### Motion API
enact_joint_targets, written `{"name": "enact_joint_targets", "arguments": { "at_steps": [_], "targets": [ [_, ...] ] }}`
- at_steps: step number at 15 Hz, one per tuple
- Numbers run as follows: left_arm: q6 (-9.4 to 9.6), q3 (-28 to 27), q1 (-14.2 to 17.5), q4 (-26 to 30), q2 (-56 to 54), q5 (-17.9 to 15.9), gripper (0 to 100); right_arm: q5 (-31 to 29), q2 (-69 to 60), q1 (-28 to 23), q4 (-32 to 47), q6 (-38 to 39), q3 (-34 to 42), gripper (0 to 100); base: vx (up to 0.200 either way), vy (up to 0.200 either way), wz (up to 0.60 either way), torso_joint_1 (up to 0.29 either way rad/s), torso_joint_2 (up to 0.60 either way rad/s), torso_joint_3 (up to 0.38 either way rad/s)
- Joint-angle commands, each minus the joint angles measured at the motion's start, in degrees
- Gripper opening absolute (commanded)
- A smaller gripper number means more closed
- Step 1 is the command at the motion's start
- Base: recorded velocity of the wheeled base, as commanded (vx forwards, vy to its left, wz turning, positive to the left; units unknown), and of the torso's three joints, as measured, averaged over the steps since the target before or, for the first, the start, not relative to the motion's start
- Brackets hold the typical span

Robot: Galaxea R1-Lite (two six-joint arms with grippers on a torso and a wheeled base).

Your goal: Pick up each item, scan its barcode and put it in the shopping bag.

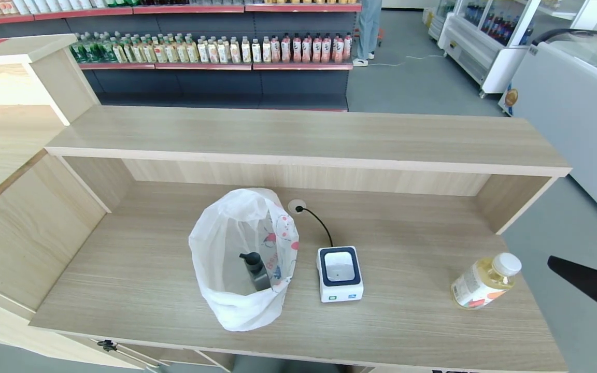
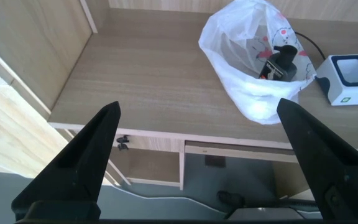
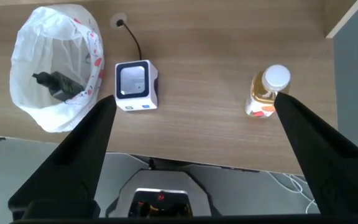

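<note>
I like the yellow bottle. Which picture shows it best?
The head view: the bottle stands whole on the counter, cap and label plain. The right wrist view sees it from above, partly behind its pincer. The left wrist view faces the bag.

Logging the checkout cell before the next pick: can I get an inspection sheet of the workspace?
Surface: wooden counter under a raised ledge.
Job's things: shopping bag open, dark pump bottle inside; scanner beside it; yellow bottle upright near the right end.
Clutter: nothing seen.
Grippers: left gripper and right gripper open, empty, touching nothing.
Cables: black cable from scanner to counter hole.
Surroundings: drinks shelves, freezers.
</note>
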Motion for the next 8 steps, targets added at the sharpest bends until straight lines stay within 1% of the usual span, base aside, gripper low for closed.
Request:
{"name": "enact_joint_targets", "arguments": {
  "at_steps": [1,4,8],
  "targets": [
    [0.11,0.0,0.0,0.0,0.0,0.0,100,0.0,0.3,0.0,0.0,0.1,0.0,100,-0.2,-0.2,0.0,0.027,0.01,0.002],
    [0.02,0.0,0.0,0.0,0.0,0.0,100,0.0,0.1,0.0,0.1,0.1,0.1,100,0.0,0.0,0.0,0.0,0.0,0.0],
    [0.11,0.0,0.0,0.0,0.0,0.0,100,0.1,-1.0,0.0,1.7,0.1,0.5,100,0.0,-0.2,0.0,-0.001,0.0,0.002]
  ]
}}
